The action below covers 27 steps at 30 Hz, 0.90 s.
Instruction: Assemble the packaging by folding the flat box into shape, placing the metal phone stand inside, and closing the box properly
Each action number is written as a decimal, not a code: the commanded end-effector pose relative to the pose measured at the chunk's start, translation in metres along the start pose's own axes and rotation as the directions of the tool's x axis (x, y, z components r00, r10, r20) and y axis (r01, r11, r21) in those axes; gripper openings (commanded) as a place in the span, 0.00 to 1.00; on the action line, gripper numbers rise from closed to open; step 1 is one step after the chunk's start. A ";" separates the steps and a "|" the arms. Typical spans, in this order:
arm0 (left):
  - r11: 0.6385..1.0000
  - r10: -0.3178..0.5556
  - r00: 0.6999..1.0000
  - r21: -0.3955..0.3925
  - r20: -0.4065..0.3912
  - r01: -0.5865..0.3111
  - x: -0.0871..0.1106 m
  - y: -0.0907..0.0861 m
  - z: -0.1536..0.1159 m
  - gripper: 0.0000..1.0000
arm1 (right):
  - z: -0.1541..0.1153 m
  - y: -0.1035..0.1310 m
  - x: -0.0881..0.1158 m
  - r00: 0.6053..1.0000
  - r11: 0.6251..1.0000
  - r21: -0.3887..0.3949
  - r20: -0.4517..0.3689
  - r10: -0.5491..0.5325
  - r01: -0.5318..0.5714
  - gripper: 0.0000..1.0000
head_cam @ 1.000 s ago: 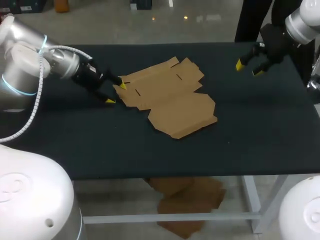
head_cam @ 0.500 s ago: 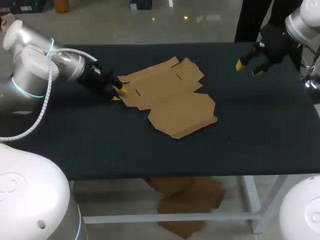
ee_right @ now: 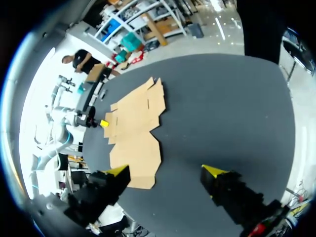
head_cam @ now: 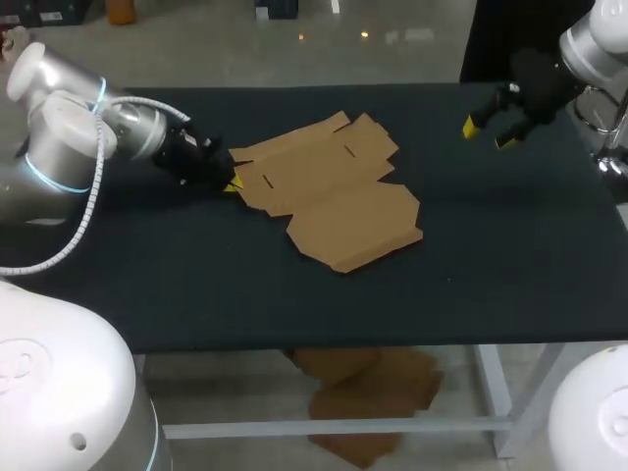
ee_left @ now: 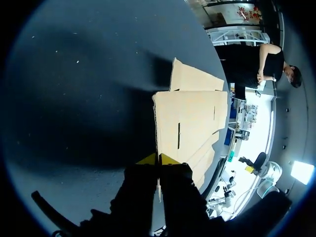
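Now that its fingers have closed from an open straddle, the left end effector (head_cam: 233, 181) pinches the left edge of the flat box (head_cam: 329, 191), which lies mid-worktop (head_cam: 294, 304), so folding can likely begin. The right end effector (head_cam: 486, 132) hangs open near the far right corner. One box, two end effectors; no phone stand shows.

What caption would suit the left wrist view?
Left gripper pinching the edge of the flat cardboard box on the black table.

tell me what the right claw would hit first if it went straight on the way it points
Most likely the bare black table. The open right claw aims down at the cloth just beside the flat box, with nothing between. Depth is unclear, so it could graze the box's edge.
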<state>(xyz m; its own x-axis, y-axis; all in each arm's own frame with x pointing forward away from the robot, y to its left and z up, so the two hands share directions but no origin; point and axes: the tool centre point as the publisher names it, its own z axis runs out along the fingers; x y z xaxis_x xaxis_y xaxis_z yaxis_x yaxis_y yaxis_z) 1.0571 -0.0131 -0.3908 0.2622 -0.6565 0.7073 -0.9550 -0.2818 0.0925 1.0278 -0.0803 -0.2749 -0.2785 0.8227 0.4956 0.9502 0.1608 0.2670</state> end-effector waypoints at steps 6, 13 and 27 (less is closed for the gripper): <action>0.999 0.025 1.000 -0.038 -0.017 -0.026 0.000 0.006 -0.006 0.00 | -0.001 0.000 0.000 1.000 1.000 0.005 -0.001 0.000 0.000 1.00; 0.982 0.143 0.989 -0.132 0.033 -0.138 0.007 0.016 -0.013 0.00 | -0.001 0.000 0.000 1.000 1.000 0.005 -0.001 0.000 0.000 1.00; 0.871 0.450 0.866 -0.321 0.216 -0.373 0.029 0.021 -0.014 0.00 | -0.001 0.000 0.000 1.000 1.000 0.005 -0.001 0.000 0.000 1.00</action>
<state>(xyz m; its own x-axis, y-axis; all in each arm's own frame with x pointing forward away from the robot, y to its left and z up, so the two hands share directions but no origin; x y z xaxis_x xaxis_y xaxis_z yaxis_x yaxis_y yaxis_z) 1.0354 -0.0223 -0.3655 -0.1552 -0.8074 0.5692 -0.9861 0.1612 -0.0401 1.0280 -0.0802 -0.2748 -0.2780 0.8226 0.4960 0.9504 0.1607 0.2663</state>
